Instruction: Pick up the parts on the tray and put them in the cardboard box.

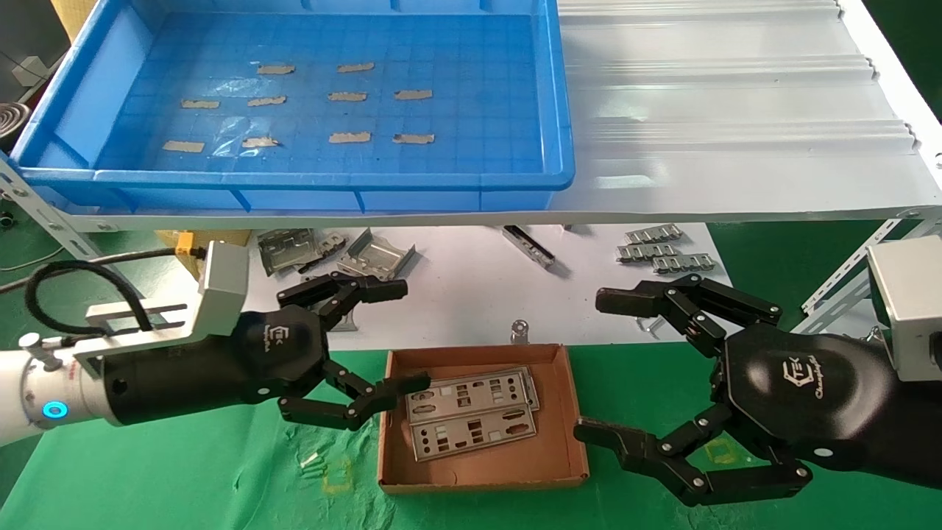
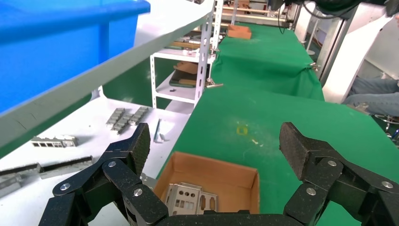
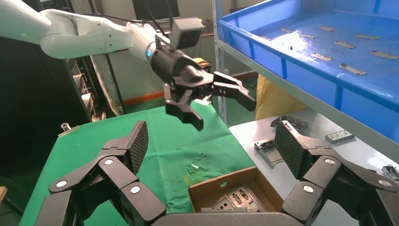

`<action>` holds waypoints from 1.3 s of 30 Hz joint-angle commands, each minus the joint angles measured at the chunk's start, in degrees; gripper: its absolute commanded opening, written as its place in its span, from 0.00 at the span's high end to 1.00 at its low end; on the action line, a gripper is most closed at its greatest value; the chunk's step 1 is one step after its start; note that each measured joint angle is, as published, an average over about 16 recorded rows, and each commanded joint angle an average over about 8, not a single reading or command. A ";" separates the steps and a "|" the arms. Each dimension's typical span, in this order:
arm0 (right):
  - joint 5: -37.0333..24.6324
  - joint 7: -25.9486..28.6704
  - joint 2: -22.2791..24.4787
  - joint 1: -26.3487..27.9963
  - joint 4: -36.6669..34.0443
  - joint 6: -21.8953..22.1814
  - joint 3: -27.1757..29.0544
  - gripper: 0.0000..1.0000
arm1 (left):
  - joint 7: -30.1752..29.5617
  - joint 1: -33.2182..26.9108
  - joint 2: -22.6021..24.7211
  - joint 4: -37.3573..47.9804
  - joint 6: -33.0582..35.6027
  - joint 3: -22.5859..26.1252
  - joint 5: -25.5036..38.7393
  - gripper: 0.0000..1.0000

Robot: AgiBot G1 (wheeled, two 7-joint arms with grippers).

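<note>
The blue tray (image 1: 559,110) sits on the upper white shelf, and only tan tape scraps show on its floor. Below it, the cardboard box (image 1: 482,355) rests on the green cloth with flat silver parts (image 1: 471,412) stacked inside. The box (image 2: 221,170) and parts (image 2: 190,200) also lie under my left wrist camera. My left gripper (image 1: 409,336) hovers open at the box's left edge, holding nothing. At the box's right side my right gripper (image 1: 592,366) is wide open and empty. The right wrist view shows the box (image 3: 221,183), the parts (image 3: 237,200) and the left gripper (image 3: 225,113).
Bent grey brackets (image 1: 294,250) and another bracket (image 1: 377,258) lie on the lower white board behind the box. Ribbed metal strips (image 1: 662,250) lie to their right. A small metal piece (image 1: 520,331) sits just behind the box. Shelf struts (image 1: 846,280) stand near my right arm.
</note>
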 commanded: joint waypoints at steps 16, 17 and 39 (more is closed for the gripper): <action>0.00 0.00 0.00 0.00 0.00 0.00 0.00 0.00 | -11.10 7.71 -10.39 -20.88 -1.26 -7.05 -4.81 0.00; 0.00 0.00 0.00 0.00 0.00 0.00 0.00 0.00 | -11.76 8.17 -11.01 -22.12 -1.34 -7.47 -5.09 0.00; 0.02 0.00 0.01 -0.01 -0.02 0.00 0.00 0.00 | -19.54 13.93 -18.70 -37.60 -2.23 -12.74 -8.82 0.00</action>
